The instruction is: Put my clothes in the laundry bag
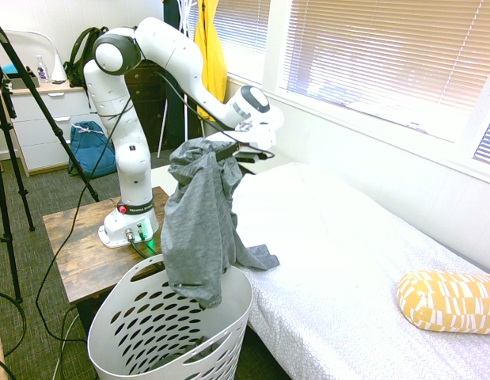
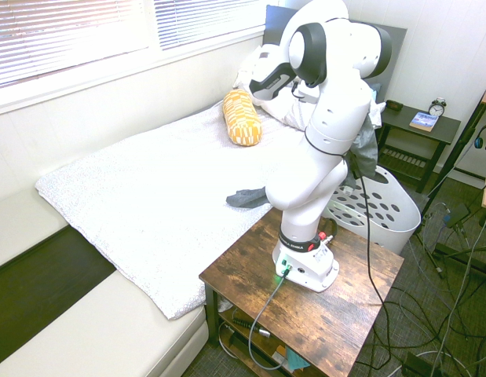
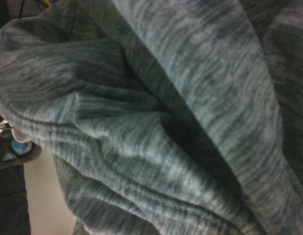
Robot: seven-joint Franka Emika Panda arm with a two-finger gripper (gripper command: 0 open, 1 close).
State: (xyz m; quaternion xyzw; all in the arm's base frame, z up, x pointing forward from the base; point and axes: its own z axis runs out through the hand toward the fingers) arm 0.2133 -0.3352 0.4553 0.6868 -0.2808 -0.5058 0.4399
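Grey shirt over basket
Claw [image 1: 229, 150] clenched on grey shirt [image 1: 199, 229], hanging at 12 o'clock above white laundry basket [image 1: 134, 336]; one sleeve on bed [image 1: 339, 261].

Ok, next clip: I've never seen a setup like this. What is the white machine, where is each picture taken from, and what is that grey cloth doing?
The machine is a white robot arm bolted to a small wooden table beside a bed with a white cover. Two pictures come from room cameras on opposite sides; the third, from a camera on the arm's wrist, is filled by grey fabric. The gripper is shut on a dark grey cotton garment, which hangs with its lower end inside the white plastic laundry basket with oval holes. One sleeve trails on the bed. A yellow patterned pillow lies further along.
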